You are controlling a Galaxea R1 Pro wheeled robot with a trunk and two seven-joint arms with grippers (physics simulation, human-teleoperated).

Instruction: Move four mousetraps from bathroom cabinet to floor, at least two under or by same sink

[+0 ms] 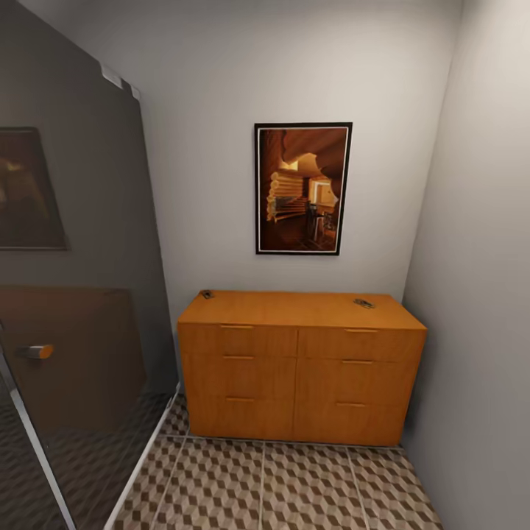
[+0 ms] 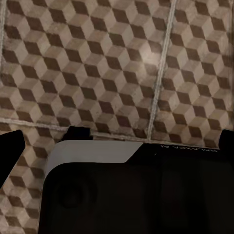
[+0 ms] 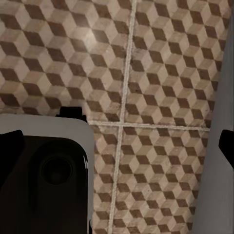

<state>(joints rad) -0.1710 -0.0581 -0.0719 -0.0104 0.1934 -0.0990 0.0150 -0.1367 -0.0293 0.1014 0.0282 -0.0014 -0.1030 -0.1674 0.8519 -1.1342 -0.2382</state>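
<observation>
Since the head view looks straight at the cabinet (image 1: 302,368) from a little way back, this reads as the approach step — nothing picked up yet, I'd say. The orange-brown chest sits against the back wall under a framed picture (image 1: 302,188), with all its drawers closed. On its flat top there are two small dark-and-tan bits that look like mousetraps: one near the back left corner (image 1: 207,294), one toward the right (image 1: 364,302). They're too small to be sure about, and I can't spot the other two. A dark glass panel (image 1: 73,309) stands on the left, a plain wall on the right, and cube-patterned bathroom floor (image 1: 294,486) runs up to the cabinet's base.

Left wrist view: it looks down at the tiles (image 2: 97,63), with part of the robot's dark body (image 2: 131,195) across the near side. The left gripper looks open.

Right wrist view: same story — tiles (image 3: 161,73), some dark body (image 3: 44,185), a pale wall strip (image 3: 217,161). The right gripper looks open too.

Next move, my guess: roll closer to the cabinet, raise an arm to top height and line it up over one trap — a careful pinch, those things are tiny and flat.
</observation>
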